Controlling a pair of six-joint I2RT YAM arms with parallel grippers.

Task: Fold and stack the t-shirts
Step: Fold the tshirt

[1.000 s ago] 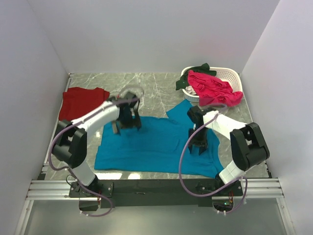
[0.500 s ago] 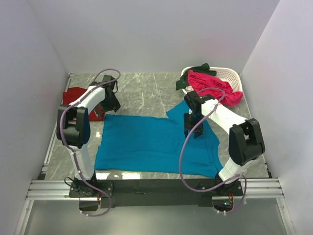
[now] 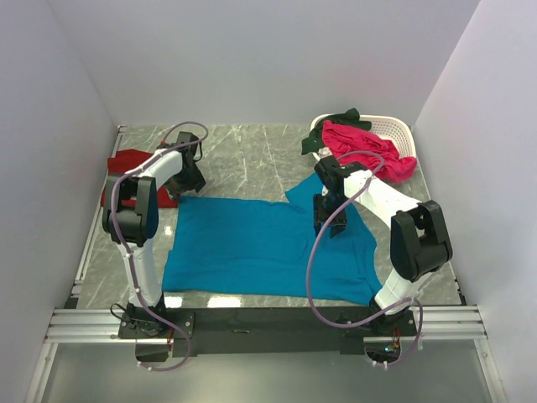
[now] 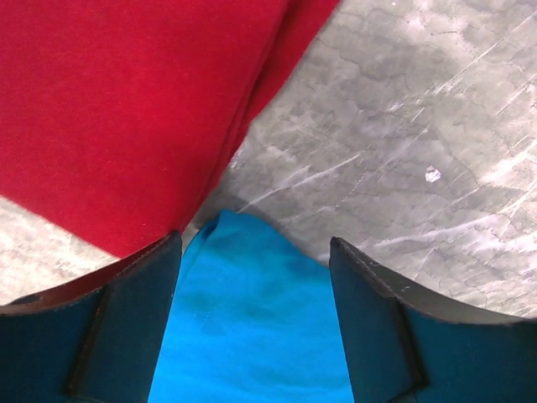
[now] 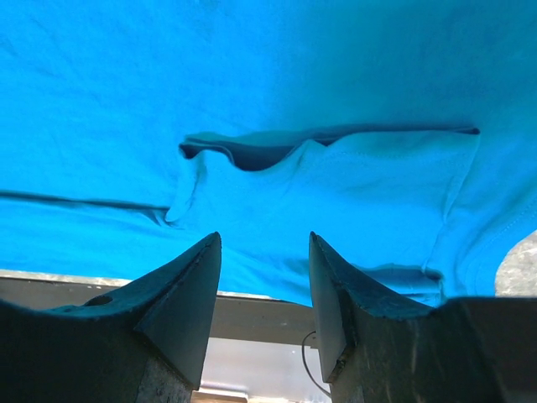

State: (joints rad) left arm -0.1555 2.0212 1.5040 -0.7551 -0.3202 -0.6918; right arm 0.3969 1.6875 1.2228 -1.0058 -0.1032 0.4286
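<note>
Teal-blue shirt [image 3: 260, 243]; dark red shirt [image 3: 126, 164]

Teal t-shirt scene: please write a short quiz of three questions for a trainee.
1. True or false: the left gripper is shut on the teal t-shirt.
2. What does the white basket hold? A) a pink t-shirt and a dark green one B) a white towel C) nothing
3. What colour is the t-shirt lying left of the teal one?
Key: 1 false, it is open; 2 A; 3 dark red t-shirt.

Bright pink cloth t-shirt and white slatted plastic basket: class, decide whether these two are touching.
Touching. The top external view shows the bright pink cloth t-shirt heaped inside the white slatted plastic basket, spilling over its rim.
</note>
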